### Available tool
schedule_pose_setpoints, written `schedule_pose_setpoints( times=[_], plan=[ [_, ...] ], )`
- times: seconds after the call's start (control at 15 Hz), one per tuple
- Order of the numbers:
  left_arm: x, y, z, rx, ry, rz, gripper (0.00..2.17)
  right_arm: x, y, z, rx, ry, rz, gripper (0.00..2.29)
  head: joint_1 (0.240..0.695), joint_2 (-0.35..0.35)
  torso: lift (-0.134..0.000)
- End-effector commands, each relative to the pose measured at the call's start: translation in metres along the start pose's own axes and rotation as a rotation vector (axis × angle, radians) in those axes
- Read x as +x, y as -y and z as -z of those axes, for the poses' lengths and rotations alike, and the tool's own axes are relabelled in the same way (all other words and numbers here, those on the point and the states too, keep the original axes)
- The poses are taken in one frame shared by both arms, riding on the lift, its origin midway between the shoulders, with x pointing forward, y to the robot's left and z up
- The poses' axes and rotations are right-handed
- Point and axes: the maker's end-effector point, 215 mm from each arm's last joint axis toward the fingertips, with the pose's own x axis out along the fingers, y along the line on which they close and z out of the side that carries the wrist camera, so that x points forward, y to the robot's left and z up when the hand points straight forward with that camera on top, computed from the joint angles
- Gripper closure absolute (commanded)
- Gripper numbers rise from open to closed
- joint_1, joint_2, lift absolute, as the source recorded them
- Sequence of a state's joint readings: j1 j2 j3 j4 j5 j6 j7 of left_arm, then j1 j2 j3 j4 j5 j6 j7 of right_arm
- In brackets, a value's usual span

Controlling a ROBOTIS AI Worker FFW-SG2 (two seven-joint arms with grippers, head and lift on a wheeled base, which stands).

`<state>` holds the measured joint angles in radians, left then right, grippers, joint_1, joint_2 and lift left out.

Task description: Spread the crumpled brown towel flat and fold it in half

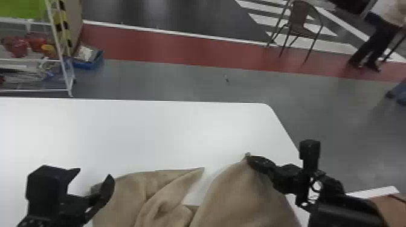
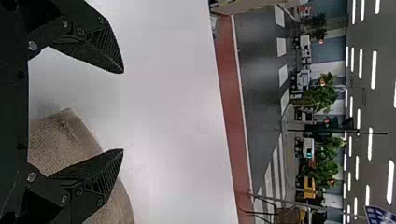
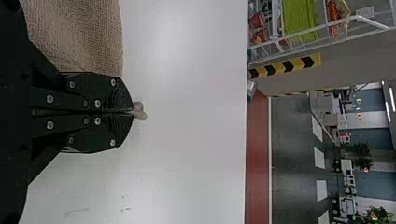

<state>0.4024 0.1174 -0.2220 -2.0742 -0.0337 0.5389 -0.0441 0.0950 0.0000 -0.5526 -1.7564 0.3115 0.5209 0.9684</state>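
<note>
The brown towel [image 1: 169, 193] lies rumpled along the near part of the white table, its right part raised toward my right gripper [image 1: 248, 157]. In the right wrist view my right gripper [image 3: 133, 112] is shut on the towel, a small tip poking out past its fingers; more towel [image 3: 79, 35] hangs beside it. My left gripper [image 1: 93, 176] stands open at the towel's left edge. In the left wrist view the left gripper [image 2: 123, 111] has its fingers wide apart, with a towel corner [image 2: 67, 133] between and behind them.
The white table [image 1: 136, 129] extends beyond the towel, with its rounded far corner at the right. Past it are a wire rack [image 1: 65, 66] at the left, a blue bin [image 1: 90, 63] on the floor and a chair [image 1: 297, 22] farther back.
</note>
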Motion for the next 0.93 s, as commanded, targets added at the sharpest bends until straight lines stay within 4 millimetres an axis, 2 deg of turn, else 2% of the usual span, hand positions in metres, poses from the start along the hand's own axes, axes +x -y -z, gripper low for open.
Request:
schedule_pose_setpoints(
  times=[0.0,0.13,0.27,0.73,0.87],
  plan=[
    [-0.003,-0.003,0.021,0.001,-0.078,0.003,0.37,0.003,-0.003,-0.003,-0.004,0.004,-0.007,1.12,0.695,-0.311,-0.122],
    [-0.011,-0.007,0.022,-0.003,-0.092,0.0,0.52,0.006,-0.007,-0.006,-0.009,0.005,-0.013,1.12,0.695,-0.307,-0.122],
    [-0.017,-0.001,0.018,-0.014,-0.083,0.029,0.52,0.006,-0.007,-0.006,-0.009,0.005,-0.013,1.12,0.695,-0.295,-0.122],
    [-0.016,0.01,0.033,-0.02,-0.146,0.068,0.52,0.002,-0.002,-0.003,-0.007,0.006,-0.007,1.12,0.695,-0.31,-0.122],
    [-0.015,0.011,0.033,-0.021,-0.147,0.069,0.79,0.002,-0.003,-0.004,-0.011,0.009,-0.008,1.12,0.695,-0.316,-0.122]
  ],
)
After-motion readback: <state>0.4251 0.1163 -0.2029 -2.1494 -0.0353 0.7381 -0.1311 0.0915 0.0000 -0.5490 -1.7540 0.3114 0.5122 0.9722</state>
